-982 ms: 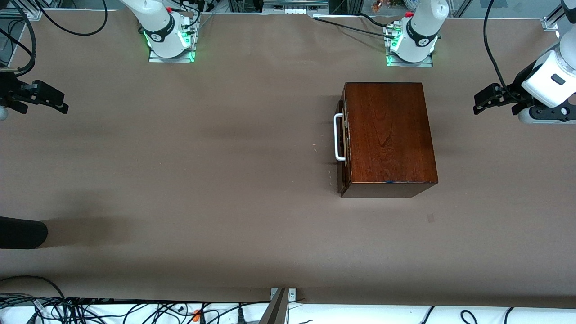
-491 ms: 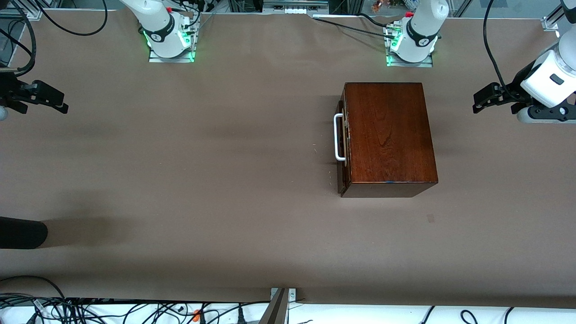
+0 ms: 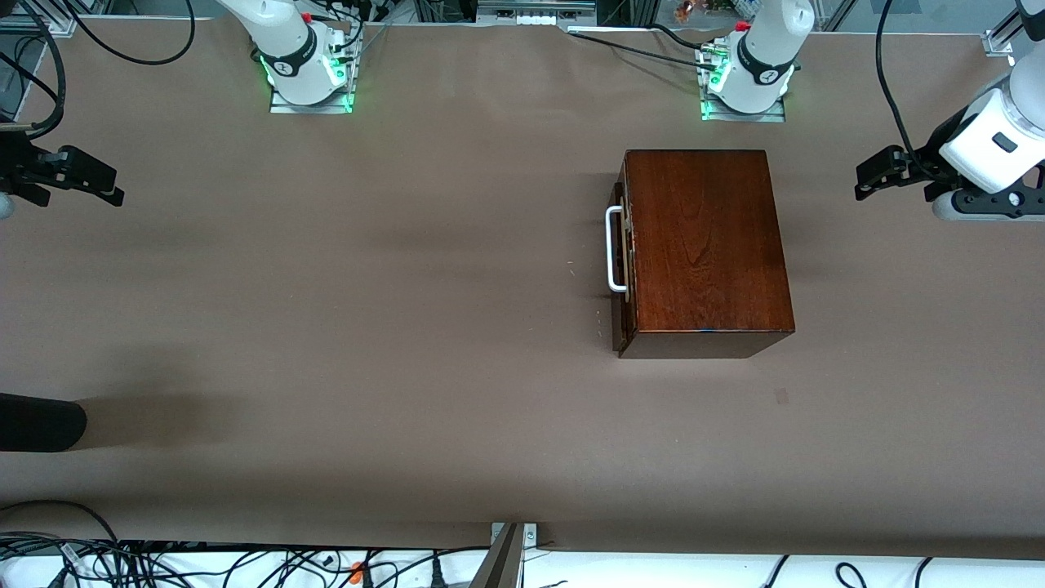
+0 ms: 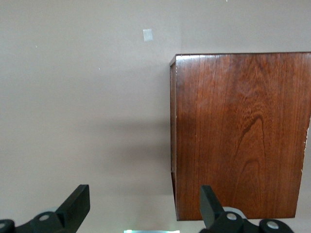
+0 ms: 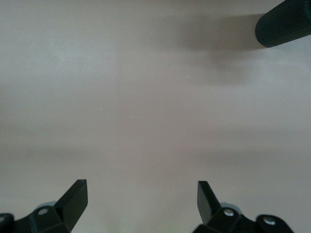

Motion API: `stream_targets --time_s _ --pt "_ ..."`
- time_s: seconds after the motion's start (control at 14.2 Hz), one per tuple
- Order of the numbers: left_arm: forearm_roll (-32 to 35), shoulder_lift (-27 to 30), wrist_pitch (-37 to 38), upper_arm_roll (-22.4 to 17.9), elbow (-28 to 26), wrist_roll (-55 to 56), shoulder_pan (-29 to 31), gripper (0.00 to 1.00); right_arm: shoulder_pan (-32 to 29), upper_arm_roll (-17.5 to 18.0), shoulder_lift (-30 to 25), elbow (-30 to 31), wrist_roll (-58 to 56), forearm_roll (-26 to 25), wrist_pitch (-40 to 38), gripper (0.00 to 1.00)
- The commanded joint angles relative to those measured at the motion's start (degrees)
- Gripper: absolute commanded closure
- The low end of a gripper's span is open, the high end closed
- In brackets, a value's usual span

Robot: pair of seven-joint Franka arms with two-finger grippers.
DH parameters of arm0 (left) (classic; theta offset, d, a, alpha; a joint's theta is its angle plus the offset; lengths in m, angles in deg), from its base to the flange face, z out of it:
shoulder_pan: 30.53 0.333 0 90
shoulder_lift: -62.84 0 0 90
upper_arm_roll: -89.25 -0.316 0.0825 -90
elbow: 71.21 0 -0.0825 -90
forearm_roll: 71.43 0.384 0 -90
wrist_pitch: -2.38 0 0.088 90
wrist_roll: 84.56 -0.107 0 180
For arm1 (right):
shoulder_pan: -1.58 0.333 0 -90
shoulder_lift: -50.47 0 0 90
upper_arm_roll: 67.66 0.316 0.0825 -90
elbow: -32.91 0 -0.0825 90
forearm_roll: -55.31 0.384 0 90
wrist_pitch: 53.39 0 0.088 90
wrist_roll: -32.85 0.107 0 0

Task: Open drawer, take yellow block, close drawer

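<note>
Front view: a dark reddish-brown box (image 3: pixel 704 249) of polished grained wood sits on the matte brown worktop (image 3: pixel 367 327), toward the left arm's end. Its drawer (image 3: pixel 620 269) is shut, the dark front flush with the box, and the white loop handle (image 3: pixel 614 250) faces the right arm's end. Only this view shows the handle. The block cannot be seen in any view. The left claw (image 3: pixel 878 174) hangs in the air over the worktop's left-arm end, well apart from the box. The right claw (image 3: pixel 86 180) hangs over the right arm's end.

Left wrist view: the box top and one side wall, the grain plain to see, and a small pale patch (image 4: pixel 147 35) on the worktop. The two black fingers (image 4: pixel 75 206) stand wide apart, holding and touching nothing.

Right wrist view: bare worktop and a black ribbed cylinder (image 5: pixel 284 24) at the edge. Its fingers (image 5: pixel 73 200) are also spread wide and empty.
</note>
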Motion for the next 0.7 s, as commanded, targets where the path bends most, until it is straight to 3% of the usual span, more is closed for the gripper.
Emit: stream_targets --time_s 0.0,0.63 --pt "-0.76 -2.53 2.39 -0.19 2.73 0.11 -0.01 0.00 -0.55 0.22 -1.55 1.10 -1.17 0.88 0.36 0.00" --pt "-0.84 -3.15 2.40 -0.19 2.64 -3.32 -0.27 0.00 -0.55 0.22 -1.55 1.10 -1.17 0.79 0.35 0.00"
